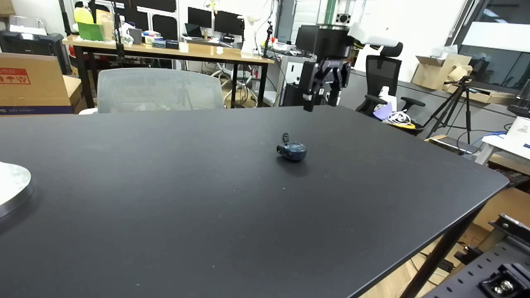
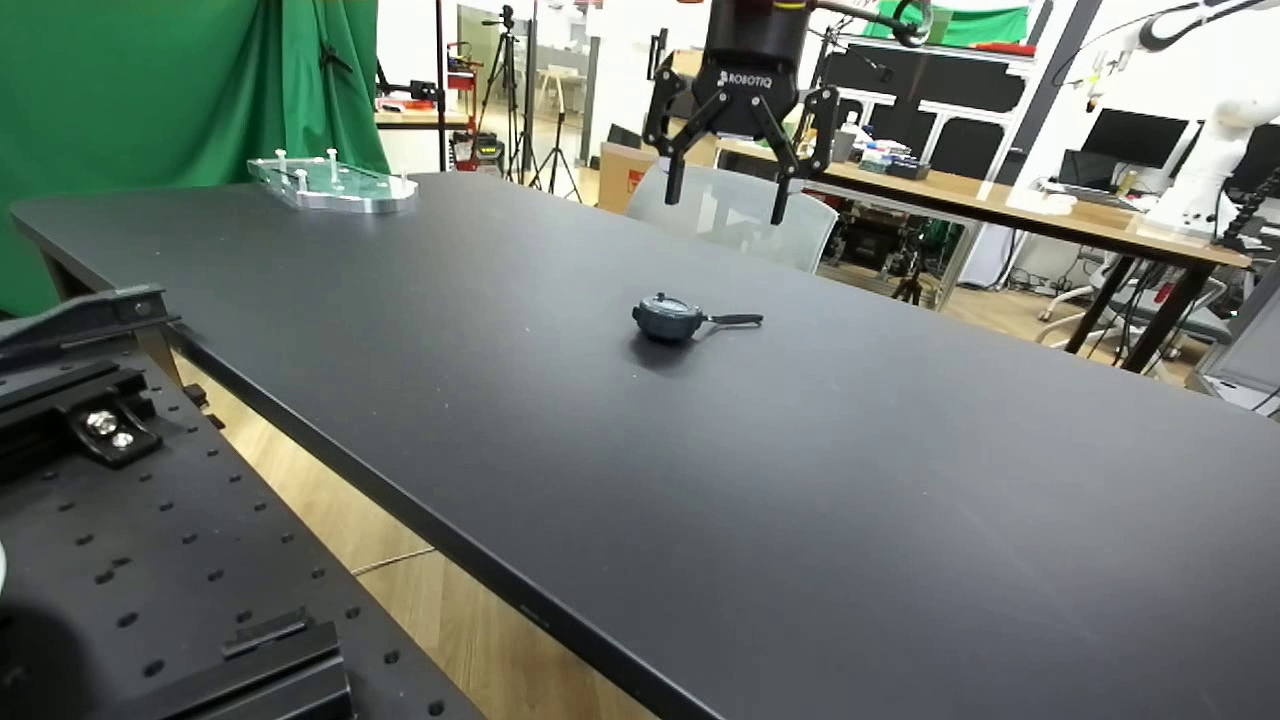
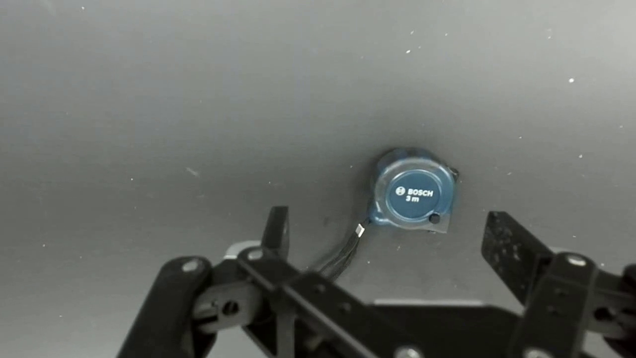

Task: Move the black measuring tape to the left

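Note:
The measuring tape (image 1: 293,151) is a small rounded dark blue-grey case with a black wrist strap. It lies flat on the dark table (image 1: 186,215), and it also shows in an exterior view (image 2: 668,318) with its strap stretched to the right. In the wrist view the tape (image 3: 416,191) has a blue BOSCH 3 m face, and part of its strap is hidden behind the gripper. My gripper (image 1: 320,105) is open and empty, well above the table. Its fingers hang in the air in an exterior view (image 2: 727,208). In the wrist view the tape shows between and beyond the fingertips (image 3: 387,216).
A white disc-like object (image 1: 14,186) stands at the table's edge in an exterior view. A clear plate with pegs (image 2: 335,188) stands at the table's far end. A mesh chair (image 1: 159,89) is behind the table. A black perforated mount board (image 2: 200,540) adjoins the near edge.

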Controlling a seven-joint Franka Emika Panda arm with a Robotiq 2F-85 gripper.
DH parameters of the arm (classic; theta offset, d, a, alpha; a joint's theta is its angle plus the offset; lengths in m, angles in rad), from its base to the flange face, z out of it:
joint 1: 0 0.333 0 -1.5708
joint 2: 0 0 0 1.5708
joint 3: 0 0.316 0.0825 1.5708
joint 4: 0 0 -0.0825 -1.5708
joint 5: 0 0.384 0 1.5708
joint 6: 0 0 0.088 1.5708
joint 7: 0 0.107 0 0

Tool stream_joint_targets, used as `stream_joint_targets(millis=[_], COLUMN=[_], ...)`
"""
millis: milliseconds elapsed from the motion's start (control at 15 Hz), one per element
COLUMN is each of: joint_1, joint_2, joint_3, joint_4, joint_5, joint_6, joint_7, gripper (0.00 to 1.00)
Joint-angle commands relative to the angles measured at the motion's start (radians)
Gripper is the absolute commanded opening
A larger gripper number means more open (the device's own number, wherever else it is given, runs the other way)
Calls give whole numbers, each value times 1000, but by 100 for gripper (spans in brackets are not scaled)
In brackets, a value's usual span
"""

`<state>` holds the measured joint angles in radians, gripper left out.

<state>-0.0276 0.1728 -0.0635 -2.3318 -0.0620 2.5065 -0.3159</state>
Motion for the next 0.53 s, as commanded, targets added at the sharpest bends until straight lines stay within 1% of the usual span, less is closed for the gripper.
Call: stream_joint_targets(millis=[0, 133, 467], joint_1=[-14, -14, -7], joint_2=[102, 133, 170], joint_3=[27, 38, 60], joint_4=[103, 122, 109], joint_5=[4, 6, -7], joint_6=[-25, -39, -47], joint_7=[4, 9, 22], gripper=[100, 100, 100])
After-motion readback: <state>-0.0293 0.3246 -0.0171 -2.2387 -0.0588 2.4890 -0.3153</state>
